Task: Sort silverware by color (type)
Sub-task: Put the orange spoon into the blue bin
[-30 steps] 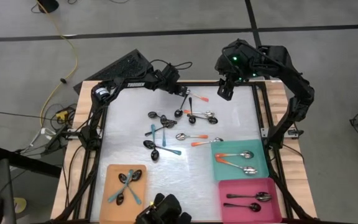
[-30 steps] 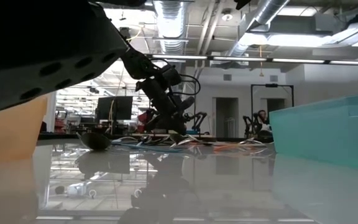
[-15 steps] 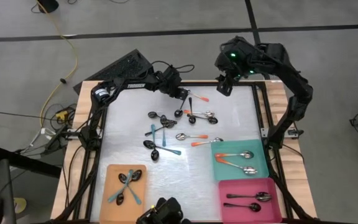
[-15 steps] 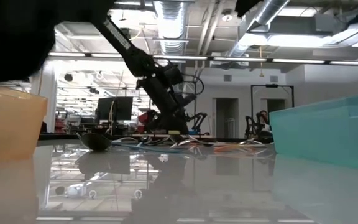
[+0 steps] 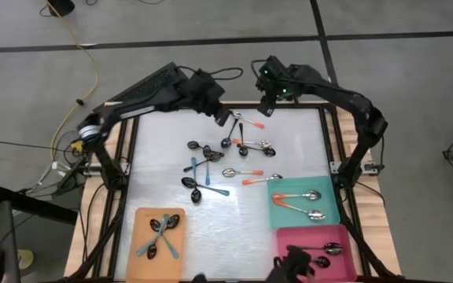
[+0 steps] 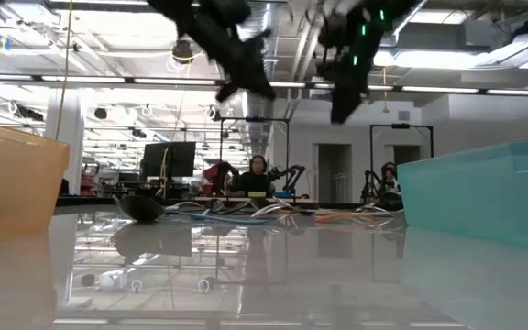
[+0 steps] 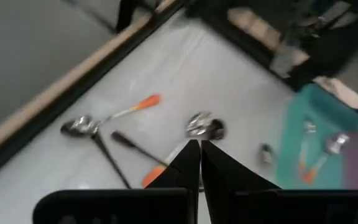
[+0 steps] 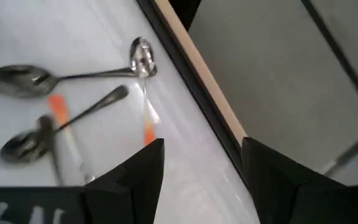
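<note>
Spoons (image 5: 211,165) lie scattered over the middle and far part of the white bench (image 5: 163,189), some crossing each other, with teal, orange and plain metal handles. At the near left, an orange tray (image 5: 138,228) holds about 3 teal-handled spoons (image 5: 160,234). At the near right, a teal tray (image 5: 333,206) holds 2 orange-handled spoons (image 5: 299,197), and just nearer, touching it, a pink tray (image 5: 289,236) holds 2 plain metal spoons (image 5: 314,250).

The left tool (image 5: 225,118) hangs above the far edge of the bench, over the farthest cluster of spoons; in its wrist view its 2 fingers (image 7: 188,163) are pressed together with nothing between them, and an orange-handled spoon (image 7: 107,118) lies on the bench beyond.

The right tool (image 5: 264,106) hangs just right of the left one, near the bench's far rim. Its wrist view shows the fingers (image 8: 138,167) spread wide and empty, with a metal spoon (image 8: 140,55) and orange-handled ones beneath. In the low view both tools (image 6: 246,78) (image 6: 345,105) are raised well above the bench surface.
</note>
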### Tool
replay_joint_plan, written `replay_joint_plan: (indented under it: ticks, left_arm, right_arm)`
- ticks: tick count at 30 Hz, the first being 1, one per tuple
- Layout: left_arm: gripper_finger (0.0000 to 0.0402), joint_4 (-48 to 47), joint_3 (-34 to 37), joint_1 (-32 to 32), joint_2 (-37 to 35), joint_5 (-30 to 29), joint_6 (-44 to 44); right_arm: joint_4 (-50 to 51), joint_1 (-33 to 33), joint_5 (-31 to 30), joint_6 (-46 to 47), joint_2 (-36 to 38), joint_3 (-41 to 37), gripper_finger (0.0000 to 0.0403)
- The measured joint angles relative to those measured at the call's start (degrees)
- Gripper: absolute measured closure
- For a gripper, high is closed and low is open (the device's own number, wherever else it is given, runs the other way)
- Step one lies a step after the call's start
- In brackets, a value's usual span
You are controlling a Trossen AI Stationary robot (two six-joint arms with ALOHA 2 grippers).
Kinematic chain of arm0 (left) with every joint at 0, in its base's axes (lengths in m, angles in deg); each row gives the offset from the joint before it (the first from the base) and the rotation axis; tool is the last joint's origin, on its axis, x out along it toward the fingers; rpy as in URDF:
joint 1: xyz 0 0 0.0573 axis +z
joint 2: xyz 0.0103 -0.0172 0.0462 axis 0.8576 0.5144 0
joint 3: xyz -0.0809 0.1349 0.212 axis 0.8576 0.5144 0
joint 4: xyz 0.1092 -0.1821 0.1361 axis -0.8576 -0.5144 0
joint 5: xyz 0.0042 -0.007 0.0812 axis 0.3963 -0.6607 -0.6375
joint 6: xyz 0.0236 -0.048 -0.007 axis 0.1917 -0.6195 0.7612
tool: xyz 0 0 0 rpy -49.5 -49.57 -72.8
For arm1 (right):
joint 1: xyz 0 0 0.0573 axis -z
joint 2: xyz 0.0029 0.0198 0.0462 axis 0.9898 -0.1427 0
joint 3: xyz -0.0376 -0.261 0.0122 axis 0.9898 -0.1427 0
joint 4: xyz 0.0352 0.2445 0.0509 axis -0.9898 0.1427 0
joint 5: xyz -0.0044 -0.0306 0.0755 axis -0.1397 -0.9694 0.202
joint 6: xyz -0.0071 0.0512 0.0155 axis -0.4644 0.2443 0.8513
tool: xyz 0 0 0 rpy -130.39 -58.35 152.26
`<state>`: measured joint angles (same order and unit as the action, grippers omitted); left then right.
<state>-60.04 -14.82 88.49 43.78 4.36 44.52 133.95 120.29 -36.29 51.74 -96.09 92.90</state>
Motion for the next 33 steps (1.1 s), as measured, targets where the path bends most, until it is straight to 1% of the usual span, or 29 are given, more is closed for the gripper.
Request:
replay_joint_plan:
  ticks: [2, 5, 7, 10, 13, 15, 18, 20, 23, 26, 28, 29, 30, 33]
  left_arm:
    - [0.0401, -1.49, 0.31, -2.83, -4.52, -2.12, 1.52]
    - [0.0401, -3.0, 0.34, -7.4, -10.47, -6.15, 2.5]
    - [0.0401, -3.03, 0.36, -10.4, -13.83, -8.93, 2.55]
    - [0.0401, -2.43, 0.36, -14.43, -17.82, -14.49, 2.69]
    - [0.0401, -1.67, 0.37, -17.4, -20.43, -20.61, 3.1]
    - [0.0401, -1.51, 0.38, -18.76, -21.57, -25.01, 3.04]
    - [0.0398, -2.0, 0.4, -19.93, -22.37, -30.92, 2.96]
    - [0.0392, -2.79, 0.42, -20.12, -22.41, -33.27, 2.9]
    - [0.0377, -4.11, 0.43, -20.1, -22.35, -33.8, 2.65]
    - [0.0358, -5.55, 0.44, -20.1, -22.13, -34.07, 2.61]
    - [0.0344, -6.22, 0.49, -20.1, -22.07, -34.05, 2.59]
    - [0.0338, -6.41, 0.49, -20.1, -22.07, -34.07, 2.59]
    - [0.0332, -6.78, 0.49, -20.1, -22.09, -34.07, 2.59]
    - [0.0318, -7.19, 0.48, -20.1, -22.09, -34.08, 2.56]
  right_arm:
    - [-6.92, 0.97, 1.39, -0.32, 0.0, -6.32, 0.0182]
    - [-14.27, 1.65, 2.23, -1.75, -0.02, -13.02, 0.0182]
    - [-17.82, 1.55, 2.31, -2.1, 0.0, -15.79, 0.0182]
    - [-19.98, 0.25, 2.24, -2.15, -1.14, -16.46, 0.0182]
    - [-19.53, -1.11, 2.31, -2.33, -4.93, -13.39, 0.0181]
    - [-18.03, -1.97, 2.44, -2.59, -8.69, -9.41, 0.0178]
    - [-9.92, -2.49, 2.38, -3.17, -14.59, -1.77, 0.0172]
    - [-4.73, -2.47, 2.37, -3.63, -18.42, 2.92, 0.0168]
    - [0.1, -1.67, 2.48, -3.8, -23.29, 7.53, 0.0167]
    - [0.83, -1.06, 2.82, -3.39, -26.38, 9.97, 0.0167]
    - [0.88, -0.76, 3.31, -3.39, -27.67, 10.54, 0.0167]
    - [1.66, -0.87, 2.57, -3.81, -28.19, 10.96, 0.0167]
    - [1.87, -0.99, 1.62, -4.52, -28.33, 10.96, 0.0167]
    - [1.56, -1.24, 1.65, -5.28, -28.11, 11.03, 0.0167]
